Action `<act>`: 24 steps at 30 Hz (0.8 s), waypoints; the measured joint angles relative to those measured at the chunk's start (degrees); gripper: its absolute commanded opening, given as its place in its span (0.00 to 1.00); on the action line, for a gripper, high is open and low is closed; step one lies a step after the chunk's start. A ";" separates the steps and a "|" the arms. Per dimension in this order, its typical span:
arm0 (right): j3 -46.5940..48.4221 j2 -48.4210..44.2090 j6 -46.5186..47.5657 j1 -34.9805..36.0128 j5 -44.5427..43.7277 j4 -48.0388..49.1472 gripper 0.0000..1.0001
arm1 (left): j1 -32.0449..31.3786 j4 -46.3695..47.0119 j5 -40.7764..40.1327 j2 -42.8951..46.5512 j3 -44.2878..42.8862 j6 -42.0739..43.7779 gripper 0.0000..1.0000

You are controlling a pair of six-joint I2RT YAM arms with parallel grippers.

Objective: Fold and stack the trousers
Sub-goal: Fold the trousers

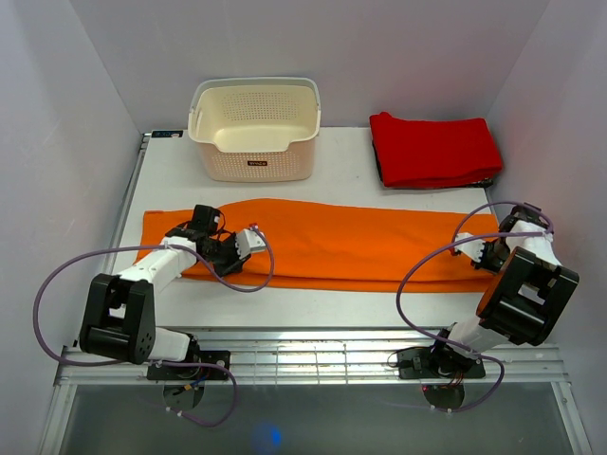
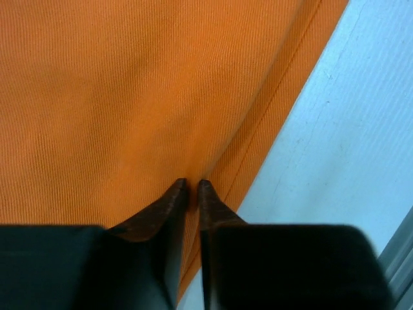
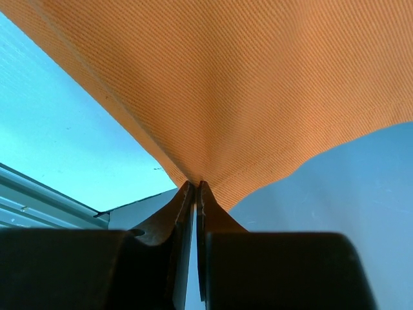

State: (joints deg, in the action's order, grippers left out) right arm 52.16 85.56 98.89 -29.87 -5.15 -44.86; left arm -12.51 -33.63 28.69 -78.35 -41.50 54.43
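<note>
- Trousers (image 1: 351, 242): bright orange cloth lying flat across the middle of the worktop (image 1: 313, 308), nearly from its left side to its right.
- Right gripper (image 3: 195, 185): jaws shut on the near right corner of the trousers. The cloth rises in a tent from the tips, clear of the surface there.
- Left gripper (image 2: 192, 185): jaws narrow, with the tips on the cloth just inside its near edge, towards the left end. Whether cloth is caught between them cannot be told.
- Step in hand, as judged: securing the near edge at both ends before a fold.
- To do it well, the left grip should take every layer at the hem before any lift. Both ends should then rise level, with the cloth taut between them, so the moved edge lands square on the far edge.
- Orientation: the long axis runs left to right, parallel to the near worktop edge. Which end is the waist cannot be told.
- Surroundings: a cream basket (image 1: 254, 166) stands at far centre-left. A red folded cloth (image 1: 434, 147) lies at far right, apart from the trousers.
</note>
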 measured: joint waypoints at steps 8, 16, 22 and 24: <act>4.59 0.39 -1.27 0.00 1.40 -3.43 0.08 | 0.00 0.17 -0.92 2.75 0.00 -1.44 0.00; 18.08 -0.63 -2.38 0.17 6.82 -10.78 0.08 | 4.31 -4.31 3.82 11.34 -1.44 -1.60 0.00; 8.20 -8.63 1.75 -0.57 4.26 -9.73 0.08 | 6.69 -11.04 6.86 12.31 -2.73 3.43 0.00; 4.13 -8.63 2.60 -1.01 2.86 -8.66 0.08 | 6.80 -13.62 7.37 10.69 -2.73 5.22 0.00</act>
State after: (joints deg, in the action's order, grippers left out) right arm 56.29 76.93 101.49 -30.87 -2.28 -53.52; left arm -5.72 -47.24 36.05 -67.66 -44.23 59.66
